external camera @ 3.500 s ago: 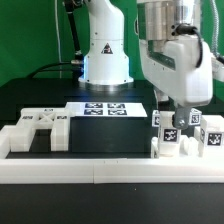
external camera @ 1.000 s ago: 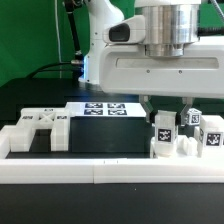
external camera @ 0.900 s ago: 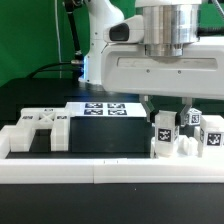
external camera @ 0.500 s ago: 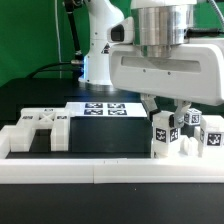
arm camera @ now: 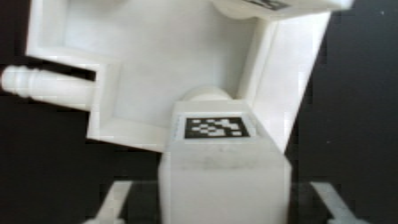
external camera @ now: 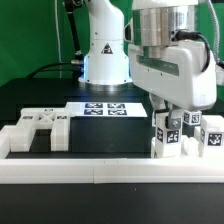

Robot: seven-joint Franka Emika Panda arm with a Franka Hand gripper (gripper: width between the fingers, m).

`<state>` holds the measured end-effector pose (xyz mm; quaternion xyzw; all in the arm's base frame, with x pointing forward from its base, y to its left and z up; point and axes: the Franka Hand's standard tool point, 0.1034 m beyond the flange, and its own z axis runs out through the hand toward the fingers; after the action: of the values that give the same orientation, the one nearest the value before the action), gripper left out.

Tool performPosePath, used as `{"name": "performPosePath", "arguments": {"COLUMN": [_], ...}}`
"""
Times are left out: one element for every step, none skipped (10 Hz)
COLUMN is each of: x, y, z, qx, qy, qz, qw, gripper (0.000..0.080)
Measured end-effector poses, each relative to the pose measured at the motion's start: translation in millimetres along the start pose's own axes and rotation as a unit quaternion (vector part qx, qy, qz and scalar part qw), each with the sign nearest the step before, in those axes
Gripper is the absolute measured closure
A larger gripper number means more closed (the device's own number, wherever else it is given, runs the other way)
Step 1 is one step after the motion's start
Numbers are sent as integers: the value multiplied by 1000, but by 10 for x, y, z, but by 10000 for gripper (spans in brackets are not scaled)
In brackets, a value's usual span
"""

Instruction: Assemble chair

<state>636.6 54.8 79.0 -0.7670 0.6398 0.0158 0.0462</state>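
The gripper (external camera: 172, 112) is seen closed on a tagged white post (arm camera: 221, 165). The post is held among the chair parts (external camera: 208, 138) gathered behind the rail (external camera: 90, 172) at the front edge of the table (external camera: 30, 100), toward the exterior view's right. Other parts (external camera: 38, 128) are laid toward the exterior view's left.

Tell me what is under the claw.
The claw is closed on a tagged white post. Below it shows a white chair panel with a round peg. The post covers part of the panel, so what lies directly under the post cannot be seen.
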Motion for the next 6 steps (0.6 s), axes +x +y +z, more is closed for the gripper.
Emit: {"name": "performPosePath", "arguments": {"x": [0,0,0,-2,-2,-5], "y": [-1,-1,0,0,0,3], "z": [0,0,0,1,1,1], "qx": [0,0,0,0,0,-2], "qy": [0,0,0,0,0,-1], "qz": [37,56,56,54,46,30], "qw": [999,998,998,999,999,1000], "gripper": [509,509,509,429,429,258]}}
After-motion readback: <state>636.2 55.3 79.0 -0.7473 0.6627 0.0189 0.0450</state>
